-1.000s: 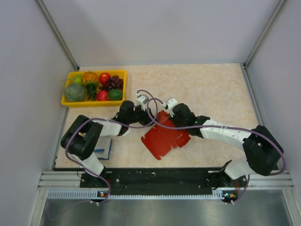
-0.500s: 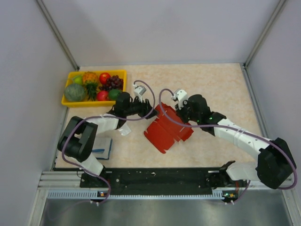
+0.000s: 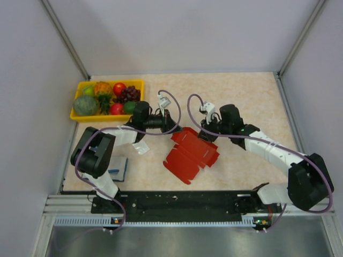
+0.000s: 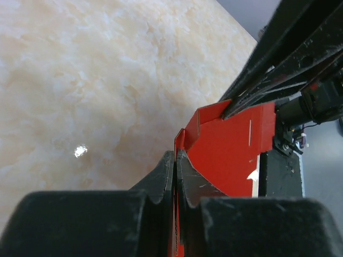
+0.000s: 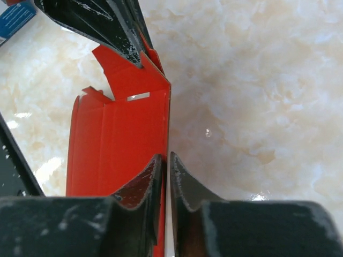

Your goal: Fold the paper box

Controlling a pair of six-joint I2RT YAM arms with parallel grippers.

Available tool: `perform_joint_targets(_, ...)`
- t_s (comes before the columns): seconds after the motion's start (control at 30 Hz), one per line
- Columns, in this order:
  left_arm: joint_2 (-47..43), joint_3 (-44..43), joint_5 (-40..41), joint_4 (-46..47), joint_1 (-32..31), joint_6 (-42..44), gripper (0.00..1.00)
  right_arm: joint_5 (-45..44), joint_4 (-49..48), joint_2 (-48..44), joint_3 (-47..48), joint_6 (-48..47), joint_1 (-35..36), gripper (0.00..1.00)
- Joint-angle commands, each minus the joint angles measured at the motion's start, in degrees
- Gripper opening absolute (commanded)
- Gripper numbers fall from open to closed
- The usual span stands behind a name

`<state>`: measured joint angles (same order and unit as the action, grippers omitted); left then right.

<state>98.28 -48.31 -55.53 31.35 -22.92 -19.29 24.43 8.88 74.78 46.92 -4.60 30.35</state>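
Note:
The paper box (image 3: 190,155) is a bright red die-cut cardboard sheet, partly folded, in the middle of the table. Its far end is raised between the two grippers. My left gripper (image 3: 172,124) is shut on the far left corner; in the left wrist view its jaws (image 4: 176,155) pinch a thin red edge of the paper box (image 4: 230,144). My right gripper (image 3: 202,132) is shut on the far right edge; in the right wrist view its jaws (image 5: 166,158) hold the rim of the paper box (image 5: 123,139), with the left gripper's fingers (image 5: 107,21) just beyond.
A yellow tray (image 3: 104,117) of toy fruit stands at the far left. A blue notebook (image 3: 118,168) lies by the left arm's base, and a small whitish wrapper (image 3: 140,147) lies under the left forearm. Grey walls close in the table on three sides.
The left gripper rose and closed on the box's far left corner. The right gripper rose and turned, and the box's far end rose.

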Motion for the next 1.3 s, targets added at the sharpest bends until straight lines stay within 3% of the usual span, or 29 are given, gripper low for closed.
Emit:
perform_joint_targets(0.0,-3.87,3.83,-2.13,7.31,-0.11,1.80,0.04,10.80,-1.68,2.11,2.74,6.86,-4.15,0.17)
perform_joint_targets(0.03,-4.41,4.28,-2.22,8.71,-0.11,2.15,0.03,12.91,-1.42,3.77,3.09,7.49,-5.11,0.24)
perform_joint_targets(0.13,-5.64,5.16,-3.27,9.60,-0.11,2.76,0.03,16.97,0.51,7.81,4.58,7.94,-7.32,0.32)
perform_joint_targets(0.33,-6.08,5.60,-2.66,11.54,-0.11,1.89,0.02,29.17,0.44,13.63,6.00,8.64,-7.58,0.36)
perform_joint_targets(0.4,-6.34,5.69,-2.13,11.54,-0.11,2.15,0.01,30.59,-1.40,13.90,5.65,9.52,-7.58,0.34)
perform_joint_targets(0.47,-6.61,5.77,-1.17,11.36,-0.11,2.32,0.01,29.54,-3.08,12.76,4.68,10.31,-7.50,0.26)
perform_joint_targets(0.5,-6.78,6.04,-0.73,11.27,-0.11,2.24,0.01,29.54,-3.87,12.67,4.59,10.66,-7.58,0.14)
perform_joint_targets(0.57,-7.31,6.39,3.13,11.36,-0.02,1.36,0.04,25.96,-3.53,11.97,4.68,10.49,-7.23,0.00)
perform_joint_targets(0.67,-8.80,7.79,10.92,11.71,-0.02,-1.71,0.15,11.47,-1.07,8.72,3.80,5.06,-4.08,0.00)
perform_joint_targets(0.7,-9.42,9.02,12.88,11.54,-0.02,-2.85,0.32,7.95,-0.28,7.58,4.06,1.39,-3.20,0.00)
perform_joint_targets(0.73,-10.29,9.72,15.16,10.49,-0.11,-3.12,0.38,1.74,1.29,7.05,4.15,0.39,-1.71,0.00)
perform_joint_targets(0.8,-13.98,12.35,21.76,9.26,-0.11,-2.78,0.49,-1.48,2.10,5.91,4.24,-3.19,-0.64,0.00)
perform_joint_targets(0.97,-27.14,17.99,30.38,7.94,-1.77,1.87,0.48,-2.80,5.43,4.32,6.60,-11.20,0.93,0.00)
perform_joint_targets(1.03,-29.45,18.43,35.21,6.45,-2.92,6.53,0.46,-10.74,5.35,3.97,6.70,-19.10,3.21,0.00)
perform_joint_targets(1.1,-31.39,17.99,40.38,3.37,-3.01,4.98,0.46,-15.61,5.18,4.58,7.57,-22.89,6.02,0.00)
perform_joint_targets(1.27,-27.63,17.37,34.71,3.00,-3.01,1.45,0.41,-23.64,-3.34,4.93,2.31,-29.14,9.99,0.00)
